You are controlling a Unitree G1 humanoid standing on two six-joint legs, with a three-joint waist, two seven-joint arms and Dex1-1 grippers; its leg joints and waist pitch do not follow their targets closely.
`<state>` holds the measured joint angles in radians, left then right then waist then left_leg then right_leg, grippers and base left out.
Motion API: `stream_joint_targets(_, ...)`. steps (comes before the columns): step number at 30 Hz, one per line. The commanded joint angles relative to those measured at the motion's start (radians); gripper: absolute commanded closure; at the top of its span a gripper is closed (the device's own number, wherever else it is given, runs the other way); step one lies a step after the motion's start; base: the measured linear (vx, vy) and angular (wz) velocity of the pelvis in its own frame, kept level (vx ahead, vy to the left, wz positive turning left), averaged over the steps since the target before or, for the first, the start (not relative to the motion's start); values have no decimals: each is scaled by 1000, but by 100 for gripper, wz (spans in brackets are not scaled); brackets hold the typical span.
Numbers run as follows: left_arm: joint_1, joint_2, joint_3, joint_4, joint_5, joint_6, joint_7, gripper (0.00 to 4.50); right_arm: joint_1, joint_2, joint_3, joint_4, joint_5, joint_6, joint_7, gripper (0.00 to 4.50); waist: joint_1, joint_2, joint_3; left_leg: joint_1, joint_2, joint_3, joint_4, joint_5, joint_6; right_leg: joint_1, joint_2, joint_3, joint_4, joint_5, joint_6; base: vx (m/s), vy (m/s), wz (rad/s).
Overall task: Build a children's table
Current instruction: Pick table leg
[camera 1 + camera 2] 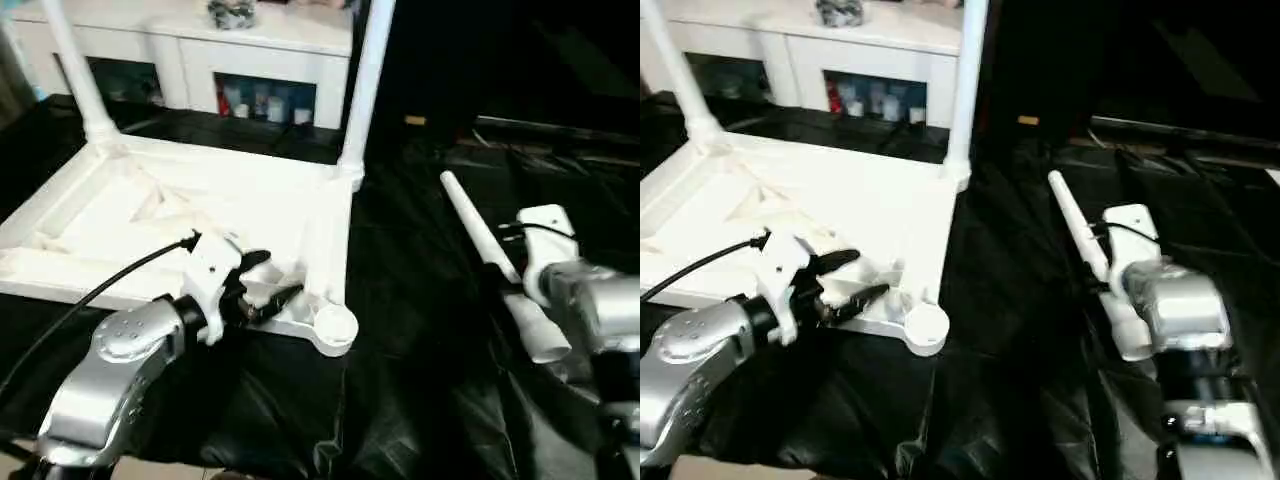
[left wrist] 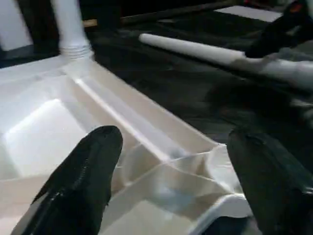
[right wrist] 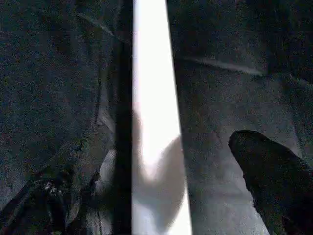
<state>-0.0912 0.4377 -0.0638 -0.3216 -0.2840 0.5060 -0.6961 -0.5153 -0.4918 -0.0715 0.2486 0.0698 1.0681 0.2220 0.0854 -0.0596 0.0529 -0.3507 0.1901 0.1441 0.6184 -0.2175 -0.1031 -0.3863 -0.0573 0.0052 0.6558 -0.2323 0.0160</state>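
White plastic rectangular table top (image 1: 200,215) lies upside down on the black-covered counter (image 1: 420,330), ribbed underside up, raised rim around it. Two long white tapered tube legs stand upright in the far corner sockets: one at far left (image 1: 75,70), one at far right (image 1: 365,85). Near right round corner socket (image 1: 335,325) is open, no leg in it. A third white tapered tube leg (image 1: 490,255) lies loose on the counter, well to the right of the top, narrow end pointing away from the robot. Left gripper (image 1: 262,283) hovers over the near rim just beside the open socket, black fingers (image 2: 83,171) spread apart, nothing between them; the ribbed corner shows in the gap. Right gripper (image 3: 171,171) points down over the lying leg, jaws wide, one dark finger (image 3: 271,171) to the side of the tube, not clamped on it. White cabinet with shelves (image 1: 250,60) stands beyond the counter.
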Motion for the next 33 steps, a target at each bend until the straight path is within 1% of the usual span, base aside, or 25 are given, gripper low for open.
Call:
stream_joint_targets(1,4,13,-1,-26,-16,19,-16,58,-14,-14,-10,14,5,38,15,0,0,-3,-52,-2,11,15,-78,-76,-18,39,-41,21,-81,-73,-162,0,0,0)
stream_joint_targets(2,7,19,0,-31,-23,21,-23,58,-12,-17,-10,19,11,50,24,0,1,-3,-52,0,11,16,-78,-75,-19,37,-41,21,-81,-71,-162,0,0,0)
stream_joint_targets(3,11,25,2,-39,-37,26,-35,58,-10,-19,-9,25,18,66,33,0,1,-8,-52,1,11,17,-77,-72,-16,37,-41,22,-81,-63,-164,0,0,0)
stream_joint_targets(5,17,38,8,-61,-79,50,-65,58,-4,-21,-10,43,31,91,43,0,3,-6,-53,0,11,17,-78,-57,-17,38,-41,20,-76,-38,-174,0,0,0)
stream_joint_targets(6,18,44,13,-72,-102,65,-80,58,-1,-17,-18,53,39,98,46,0,3,-5,-52,0,11,17,-79,-58,-21,37,-41,19,-76,-32,-180,0,0,0)
stream_joint_targets(8,20,55,17,-84,-123,79,-97,58,5,-13,-23,59,45,104,50,0,4,-7,-53,0,11,18,-78,-55,-21,39,-41,19,-76,-22,-182,0,0,0)
stream_joint_targets(10,19,70,15,-91,-131,88,-114,46,11,-14,-19,62,45,113,58,28,4,-6,-51,-2,11,18,-79,-61,-21,39,-41,20,-78,-40,-178,0,0,0)
stream_joint_targets(11,19,70,15,-91,-131,88,-114,46,11,-14,-19,62,45,113,58,28,4,-5,-51,-2,12,18,-79,-64,-23,38,-42,20,-79,-45,-176,0,0,0)
stream_joint_targets(12,19,76,13,-92,-132,90,-120,46,14,-13,-18,63,44,117,60,38,3,-6,-50,-1,12,19,-79,-69,-26,38,-41,20,-80,-56,-173,0,0,0)
stream_joint_targets(13,20,92,6,-96,-130,91,-137,46,21,-12,-13,70,43,122,67,47,3,-5,-49,-1,12,18,-81,-77,-29,38,-42,20,-82,-71,-170,0,0,0)
stream_joint_targets(17,28,114,3,-116,-149,100,-152,46,30,-9,-7,85,44,123,70,82,3,-5,-50,-2,13,18,-81,-76,-34,38,-42,19,-81,-70,-171,0,0,0)
stream_joint_targets(18,28,124,3,-118,-157,106,-157,46,31,-10,-7,96,49,122,71,92,3,-2,-50,-1,13,17,-81,-74,-36,38,-42,19,-80,-60,-173,0,0,0)
stream_joint_targets(20,27,131,1,-117,-155,101,-163,46,34,-12,-9,106,50,118,71,111,3,-2,-49,-2,12,18,-82,-79,-38,38,-42,19,-81,-63,-174,0,0,0)
stream_joint_targets(21,24,137,0,-114,-153,99,-168,46,37,-12,-11,114,50,115,72,116,3,0,-49,-2,12,17,-83,-89,-40,37,-42,19,-82,-79,-171,0,0,0)
stream_joint_targets(22,23,139,1,-111,-154,99,-170,46,38,-11,-11,115,49,115,72,135,3,1,-49,-1,13,17,-83,-93,-41,37,-43,20,-83,-86,-169,0,0,0)
stream_joint_targets(23,21,144,1,-106,-152,96,-173,46,41,-10,-12,114,48,114,73,147,2,5,-48,0,13,17,-84,-99,-45,36,-42,19,-84,-92,-170,0,0,0)
stream_joint_targets(24,19,145,0,-103,-150,93,-174,46,43,-10,-13,114,47,114,72,147,2,6,-48,0,13,17,-84,-103,-47,35,-42,19,-84,-92,-170,0,0,0)
stream_joint_targets(25,15,148,-1,-94,-146,86,-177,46,47,-9,-14,114,47,114,72,161,2,8,-49,1,14,17,-84,-109,-49,34,-41,19,-84,-93,-170,0,0,0)
stream_joint_targets(26,13,149,-2,-90,-144,83,-178,46,48,-8,-15,114,47,114,71,168,2,6,-49,2,13,17,-84,-110,-48,35,-41,19,-85,-91,-171,0,0,0)
stream_joint_targets(27,10,150,-3,-81,-140,76,-179,46,50,-7,-18,115,47,114,70,168,2,8,-48,1,14,17,-85,-114,-51,34,-41,19,-86,-91,-172,0,0,0)
stream_joint_targets(28,7,151,-3,-77,-138,73,-179,46,53,-6,-22,114,48,114,67,191,2,8,-48,1,14,17,-85,-115,-52,35,-41,19,-85,-91,-172,0,0,0)
stream_joint_targets(29,5,153,-4,-74,-138,70,-177,46,56,-2,-33,112,50,111,60,191,2,12,-48,1,14,16,-85,-120,-55,35,-41,19,-85,-89,-173,0,0,0)
stream_joint_targets(30,4,155,-4,-74,-136,68,-174,46,58,2,-43,110,52,109,53,191,2,10,-49,1,14,16,-85,-119,-56,36,-42,19,-84,-84,-174,0,0,0)
stream_joint_targets(31,5,154,-1,-75,-135,66,-169,46,59,5,-57,108,55,106,47,211,2,10,-50,1,14,16,-85,-114,-57,36,-41,19,-83,-74,-175,0,0,0)
stream_joint_targets(33,7,151,5,-74,-132,58,-161,46,60,17,-98,106,63,93,27,229,2,12,-50,1,14,16,-85,-107,-57,36,-41,19,-82,-59,-177,0,0,0)
